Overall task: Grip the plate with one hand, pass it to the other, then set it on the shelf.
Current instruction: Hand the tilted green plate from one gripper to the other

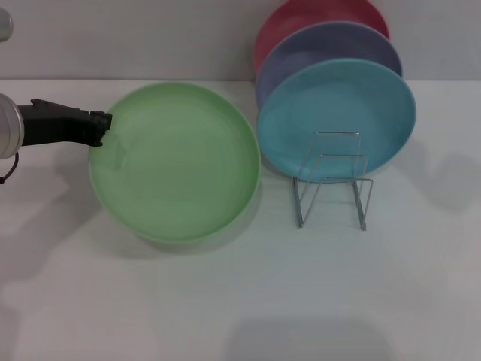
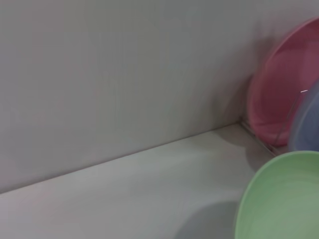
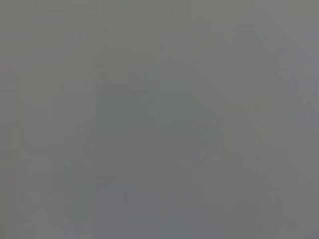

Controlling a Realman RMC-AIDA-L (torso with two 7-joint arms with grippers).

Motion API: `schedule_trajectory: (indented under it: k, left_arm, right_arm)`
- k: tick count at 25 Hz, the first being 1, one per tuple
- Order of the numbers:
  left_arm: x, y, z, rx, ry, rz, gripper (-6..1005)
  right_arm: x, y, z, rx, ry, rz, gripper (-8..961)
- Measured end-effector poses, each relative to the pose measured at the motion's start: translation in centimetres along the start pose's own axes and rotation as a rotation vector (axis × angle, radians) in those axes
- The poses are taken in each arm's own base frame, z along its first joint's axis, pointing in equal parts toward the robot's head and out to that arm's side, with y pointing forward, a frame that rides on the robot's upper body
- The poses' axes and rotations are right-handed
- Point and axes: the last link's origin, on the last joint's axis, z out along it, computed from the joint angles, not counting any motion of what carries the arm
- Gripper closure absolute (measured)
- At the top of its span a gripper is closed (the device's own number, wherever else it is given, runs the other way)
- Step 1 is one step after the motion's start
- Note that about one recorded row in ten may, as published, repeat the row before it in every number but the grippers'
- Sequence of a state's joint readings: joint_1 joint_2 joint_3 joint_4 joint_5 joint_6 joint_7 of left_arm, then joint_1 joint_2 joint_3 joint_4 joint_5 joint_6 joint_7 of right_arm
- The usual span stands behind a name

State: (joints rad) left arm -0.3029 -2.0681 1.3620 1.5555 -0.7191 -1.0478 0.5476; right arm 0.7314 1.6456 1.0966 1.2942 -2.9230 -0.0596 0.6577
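The light green plate is at the centre left of the head view, raised a little off the white table with its shadow under it. My left gripper, black on a silver wrist, comes in from the left and is shut on the plate's left rim. The plate's edge also shows in the left wrist view. The silver wire shelf stands to the right of the plate, with its front loops bare. My right gripper is out of view, and the right wrist view shows only flat grey.
A turquoise plate, a lavender plate and a pink plate stand on edge at the back of the shelf, against the grey wall. The pink plate also shows in the left wrist view. The white table stretches toward me.
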Motion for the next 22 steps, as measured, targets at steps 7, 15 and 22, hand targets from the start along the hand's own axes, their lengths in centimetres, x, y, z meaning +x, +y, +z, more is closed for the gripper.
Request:
schedule_trajectory:
  k: [7,15,22]
  left_arm:
    - [0.4,0.0,0.0,0.0,0.009,0.006,970]
    - [0.6,0.1,0.1,0.0,0.014,0.011,971]
    - [0.8,0.1,0.1,-0.003,0.015,0.019,971]
  right_arm:
    - [-2.0,0.2,0.4,0.098,0.167,0.07,126]
    - [-2.7,-1.4,-0.2,-0.037,0.387,0.154,128]
    - [-1.8,-1.2,-0.8,-0.117,0.563,0.125,130]
